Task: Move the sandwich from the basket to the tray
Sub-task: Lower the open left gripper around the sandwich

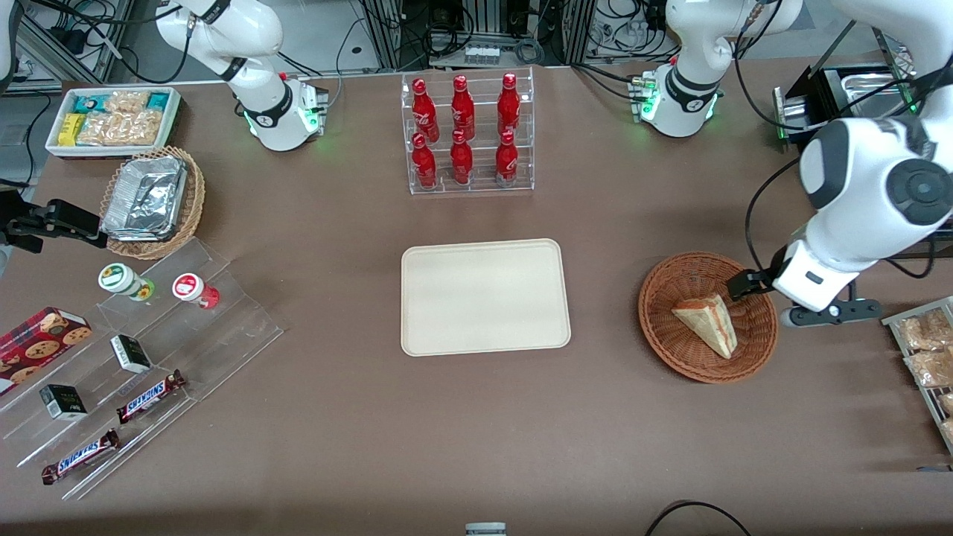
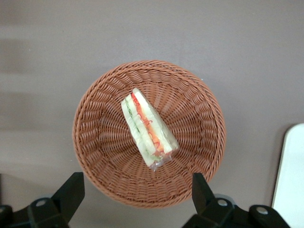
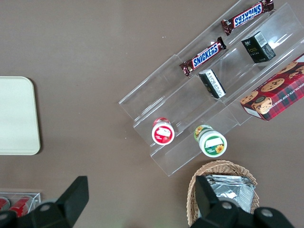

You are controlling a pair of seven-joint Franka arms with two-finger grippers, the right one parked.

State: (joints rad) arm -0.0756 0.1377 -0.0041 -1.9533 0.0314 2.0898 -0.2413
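Note:
The sandwich [image 1: 707,324] [image 2: 148,128], a pale bread wedge with orange-red and green filling in clear wrap, lies in the reddish-brown wicker basket [image 1: 659,327] [image 2: 104,142]. The cream tray [image 1: 484,298] [image 2: 290,180] lies flat mid-table with nothing on it, beside the basket toward the parked arm's end. My left gripper [image 1: 750,286] [image 2: 136,192] hovers above the basket's rim on the working arm's end. It is open wide with nothing between its black fingers [image 2: 71,190], and it is clear of the sandwich.
A clear rack of red bottles [image 1: 469,134] stands farther from the front camera than the tray. A wire rack of packaged snacks [image 1: 923,357] sits beside the basket at the working arm's end. A tan basket of foil containers [image 1: 153,201] and acrylic snack steps [image 1: 149,357] lie toward the parked arm's end.

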